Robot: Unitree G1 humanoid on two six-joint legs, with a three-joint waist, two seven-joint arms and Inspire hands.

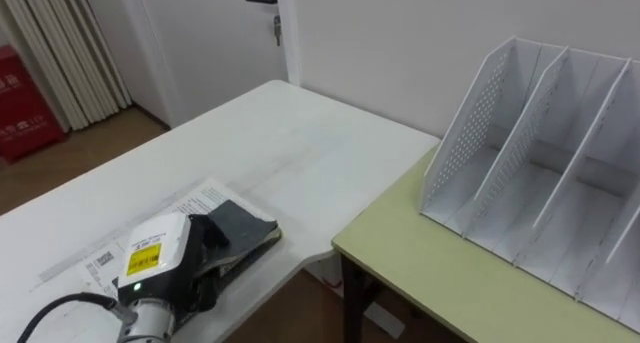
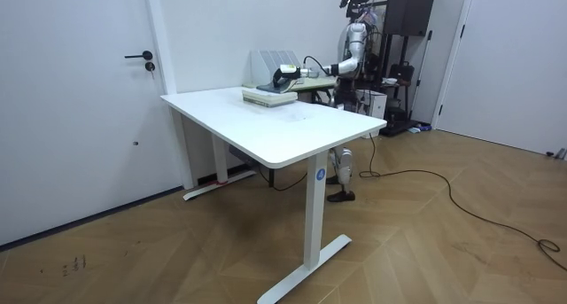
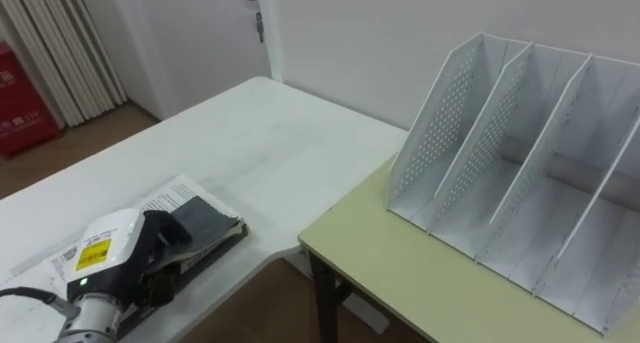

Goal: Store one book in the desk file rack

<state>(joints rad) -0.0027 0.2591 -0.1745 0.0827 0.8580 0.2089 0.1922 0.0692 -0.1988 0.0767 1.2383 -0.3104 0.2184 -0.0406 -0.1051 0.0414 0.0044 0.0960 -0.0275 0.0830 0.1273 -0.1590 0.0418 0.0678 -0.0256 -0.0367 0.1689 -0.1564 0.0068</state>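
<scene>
Book (image 1: 245, 226) on white table (image 1: 290, 143), apparently clasped by left robot hand (image 1: 160, 258), lies apart from file rack (image 1: 470, 133).

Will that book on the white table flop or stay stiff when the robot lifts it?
Probably sags slightly: the book looks broad and soft-covered. Likely manageable weight for the left hand on it. Lying flat, it shouldn't roll.

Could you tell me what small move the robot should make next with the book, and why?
Probably lift the book slightly off the white table: it lies flat under the left robot hand, while the file rack stands on the green table to the right.
</scene>
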